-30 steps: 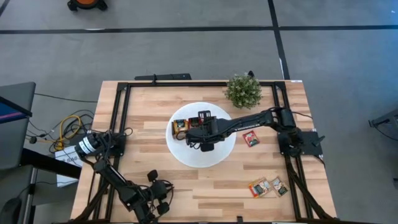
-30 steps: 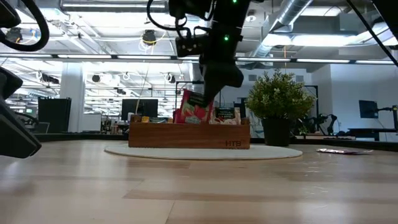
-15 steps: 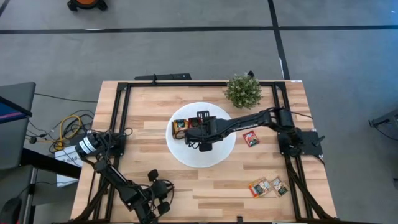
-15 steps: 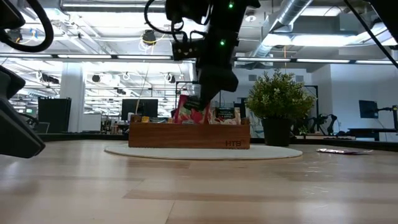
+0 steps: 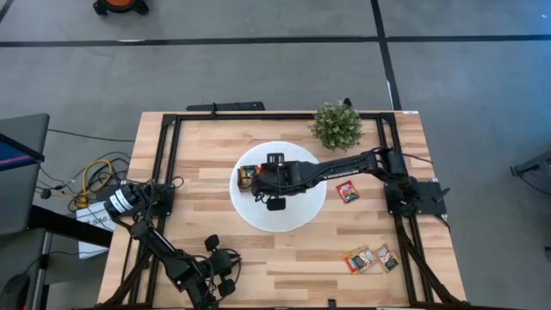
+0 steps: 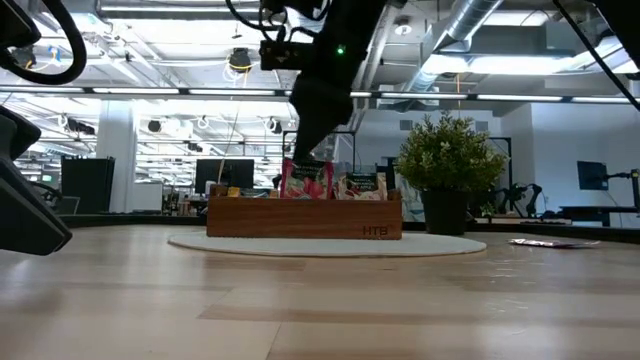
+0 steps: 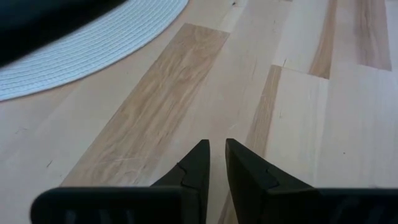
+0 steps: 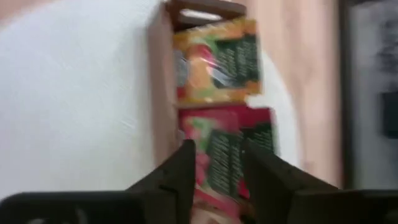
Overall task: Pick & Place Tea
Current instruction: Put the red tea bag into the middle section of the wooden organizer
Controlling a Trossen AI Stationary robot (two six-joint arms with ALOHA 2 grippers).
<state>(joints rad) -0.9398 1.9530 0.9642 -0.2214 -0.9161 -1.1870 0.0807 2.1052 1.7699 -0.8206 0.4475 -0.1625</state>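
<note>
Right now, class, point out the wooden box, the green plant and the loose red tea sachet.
wooden box (image 6: 304, 217), low view, its front wall.
green plant (image 5: 337, 126), high view, its foliage.
red tea sachet (image 5: 347, 193), high view, its middle.

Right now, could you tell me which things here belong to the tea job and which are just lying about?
Job:
red tea sachet under the right pincer
orange sachet in the wooden box
loose sachets and red one on the table

Lying about:
green plant
white mat
idle left pincer

Pale wood table (image 5: 284, 250) — smooth; woven white disc (image 7: 87, 43); glossy paper sachets (image 8: 217, 62).
</note>
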